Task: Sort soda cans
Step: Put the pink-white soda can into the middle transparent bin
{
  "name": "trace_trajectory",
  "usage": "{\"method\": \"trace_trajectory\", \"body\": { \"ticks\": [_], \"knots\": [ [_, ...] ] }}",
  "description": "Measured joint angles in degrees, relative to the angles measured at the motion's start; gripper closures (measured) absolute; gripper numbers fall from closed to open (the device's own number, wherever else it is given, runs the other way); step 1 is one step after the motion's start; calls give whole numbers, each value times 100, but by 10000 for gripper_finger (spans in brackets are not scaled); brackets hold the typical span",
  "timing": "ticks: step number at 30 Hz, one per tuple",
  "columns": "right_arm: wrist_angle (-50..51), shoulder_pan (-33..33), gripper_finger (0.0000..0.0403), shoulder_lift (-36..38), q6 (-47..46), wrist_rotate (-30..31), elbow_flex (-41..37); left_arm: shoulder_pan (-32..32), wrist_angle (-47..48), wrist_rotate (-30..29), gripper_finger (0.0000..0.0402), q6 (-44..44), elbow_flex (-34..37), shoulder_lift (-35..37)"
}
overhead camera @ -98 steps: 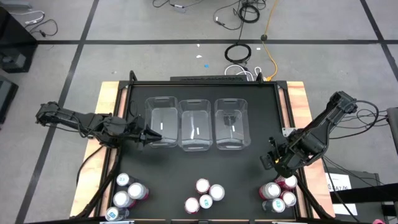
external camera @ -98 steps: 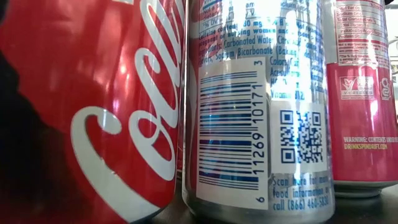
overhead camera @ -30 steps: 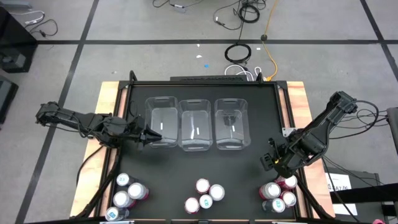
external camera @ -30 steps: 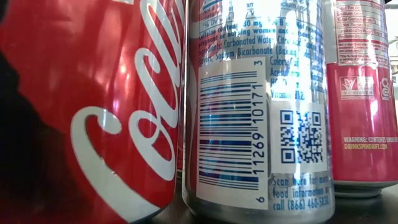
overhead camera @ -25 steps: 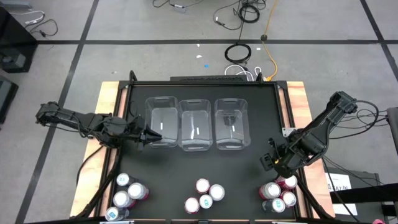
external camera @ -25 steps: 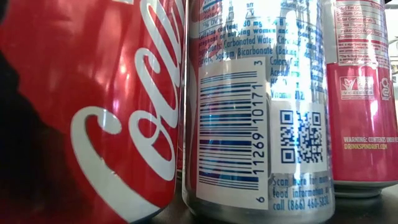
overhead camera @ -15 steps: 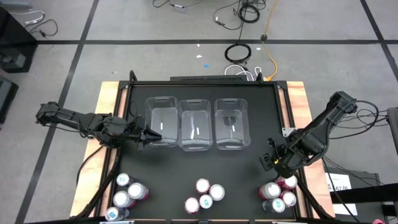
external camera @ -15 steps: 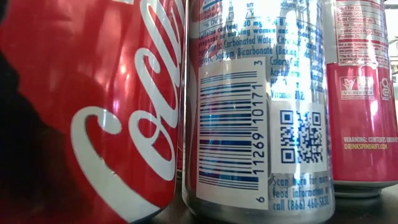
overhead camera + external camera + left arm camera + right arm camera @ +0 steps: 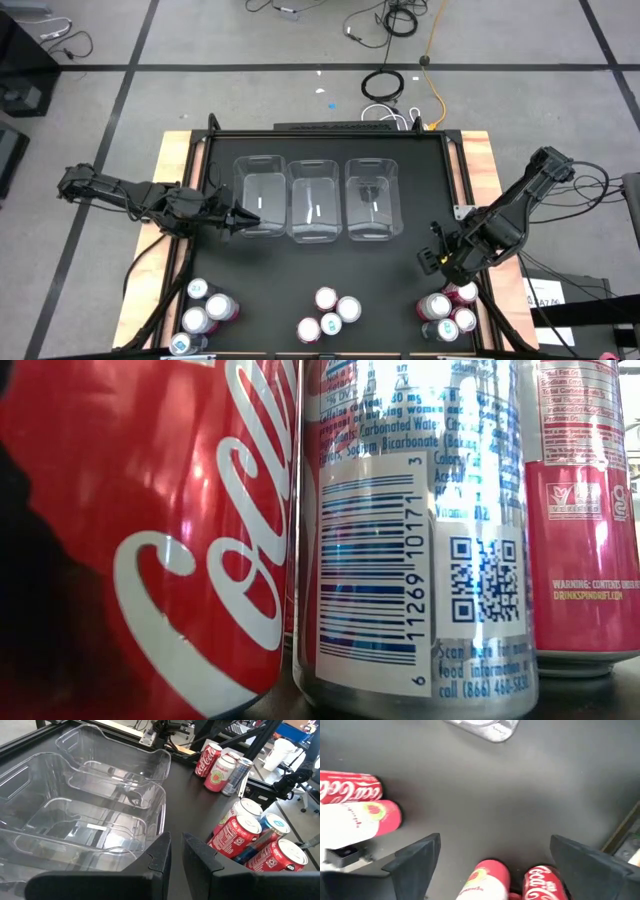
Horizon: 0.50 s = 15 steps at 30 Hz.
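**Can Sorting Station: Current Configuration**

The worktop carries three clear bins in a row across its middle, side by side, running from left to right. No can shows inside any of them.

The soda cans stand upright in three clusters along the near edge. The near-left cluster sits at the near-left corner. The centre cluster sits at the middle of the near edge. The near-right cluster sits at the near-right corner. Red, pink-and-white and blue cans are mixed within the clusters.

The left tool is positioned just beside the left end of the bin row. Its fingers are together and hold nothing.

The right tool hangs over the worktop near the right edge, just beyond the near-right cluster. Its fingers stand wide apart, with bare worktop between them and two cans of that cluster, a pink-and-white can and a red can, below the gap. Neither finger touches a can.
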State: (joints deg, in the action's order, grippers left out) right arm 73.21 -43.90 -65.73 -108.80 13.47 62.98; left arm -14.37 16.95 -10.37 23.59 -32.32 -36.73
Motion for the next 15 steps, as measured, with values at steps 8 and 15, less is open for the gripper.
{"method": "trace_trajectory", "body": {
  "ticks": [8,15],
  "knots": [
    [-492,7,25,-19,302,-8,0,0,0,0,348,0,0,0],
    [-502,7,25,-516,399,-35,46,0,-1,0,348,7,0,0]
  ]
}}
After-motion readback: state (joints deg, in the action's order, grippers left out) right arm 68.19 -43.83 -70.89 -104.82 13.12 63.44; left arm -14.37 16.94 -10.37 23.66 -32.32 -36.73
